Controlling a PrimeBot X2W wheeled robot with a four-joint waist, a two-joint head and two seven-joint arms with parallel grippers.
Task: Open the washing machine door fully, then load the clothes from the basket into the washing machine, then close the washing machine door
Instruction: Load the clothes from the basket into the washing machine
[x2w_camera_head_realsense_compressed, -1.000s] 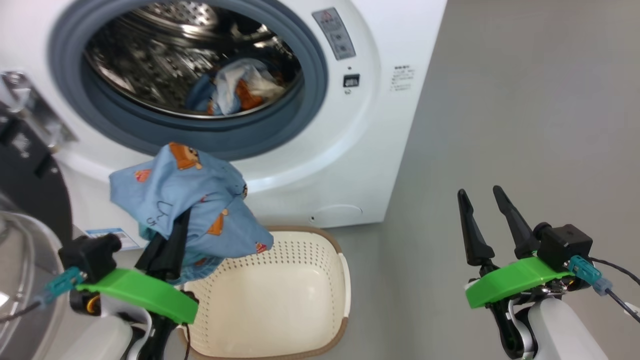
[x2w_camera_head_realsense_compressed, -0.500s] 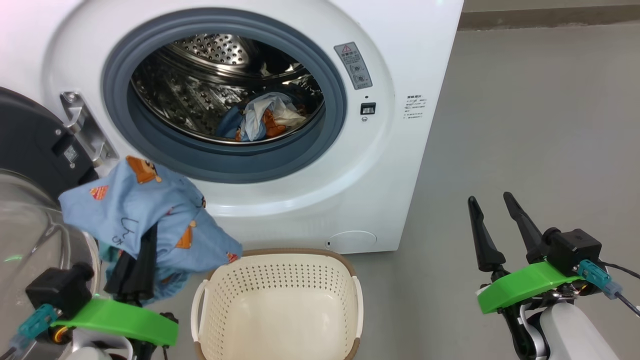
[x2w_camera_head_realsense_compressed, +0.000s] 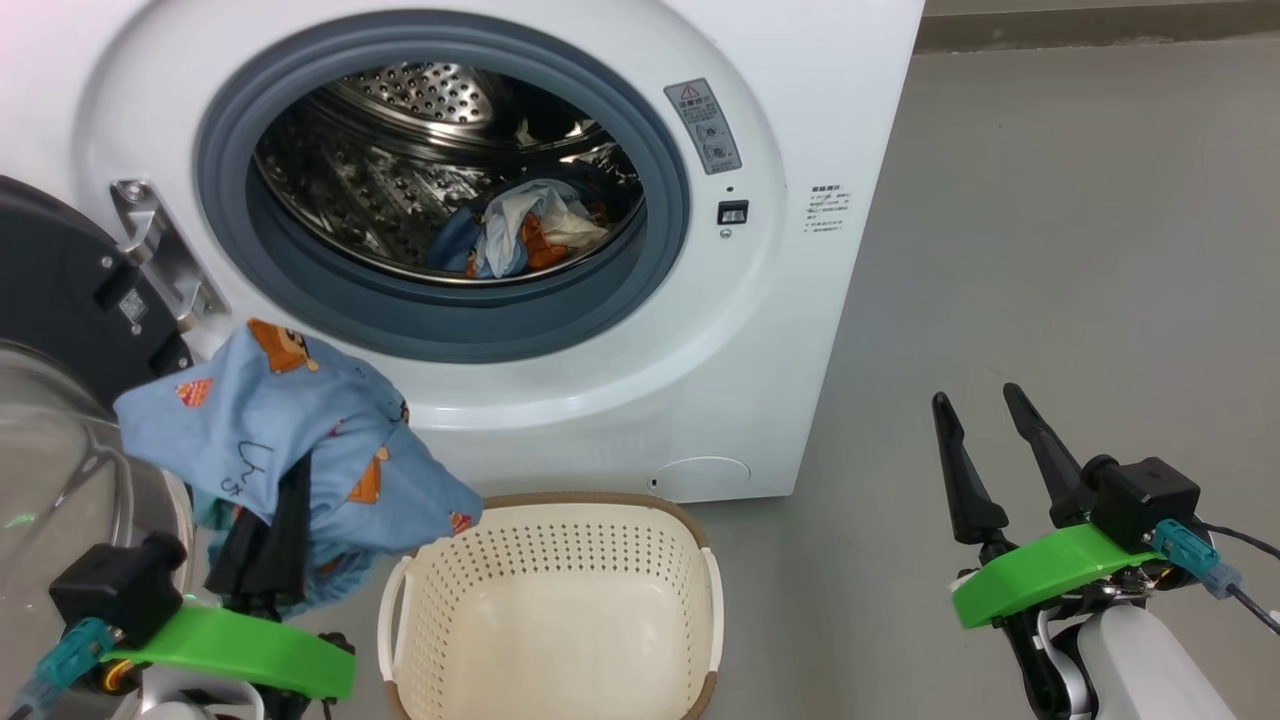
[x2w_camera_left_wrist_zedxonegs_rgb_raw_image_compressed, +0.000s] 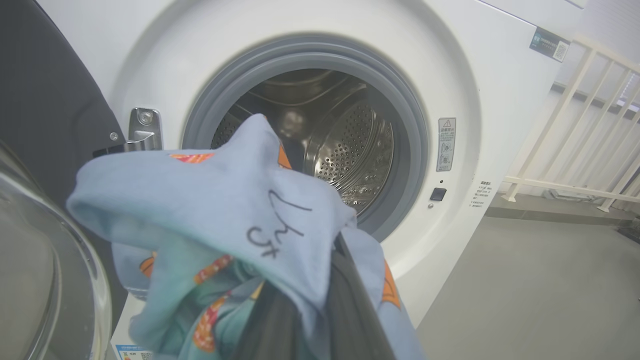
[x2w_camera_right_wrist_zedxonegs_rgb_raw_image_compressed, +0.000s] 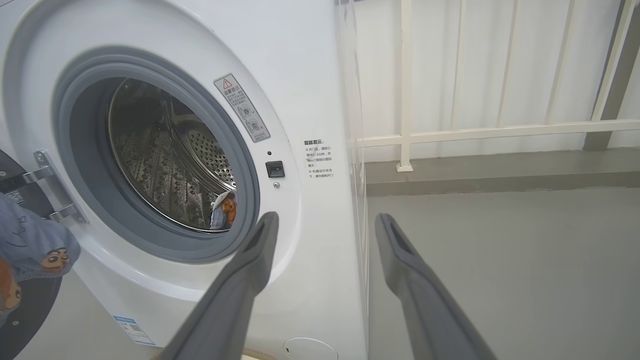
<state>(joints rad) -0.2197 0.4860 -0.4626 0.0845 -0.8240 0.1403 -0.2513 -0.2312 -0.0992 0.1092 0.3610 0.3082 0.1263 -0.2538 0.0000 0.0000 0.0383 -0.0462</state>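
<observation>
Left jaws clamp clothes (x2w_camera_head_realsense_compressed: 262, 420) just below the open gasket rim (x2w_camera_head_realsense_compressed: 440, 338).

A red warning triangle tops a grey sticker (x2w_camera_head_realsense_compressed: 706, 125) on the washing machine (x2w_camera_head_realsense_compressed: 830, 100), upper centre of the frame — other print is too small to read.

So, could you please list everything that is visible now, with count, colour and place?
washing machine: one, white, straight ahead
door: one, black ring with clear glass, swung open at left
drum: one, steel, inside machine
clothes in drum: small pile, light blue, orange, cream, drum bottom
held garment: one, light blue with orange bears, above basket's left edge
basket: one, cream with brown rim, floor before machine
floor: grey, right of machine
railing: one, cream-white, beyond machine's right side
left end effector: one, dark, shut on held garment
right end effector: one, dark, open, lower right
</observation>
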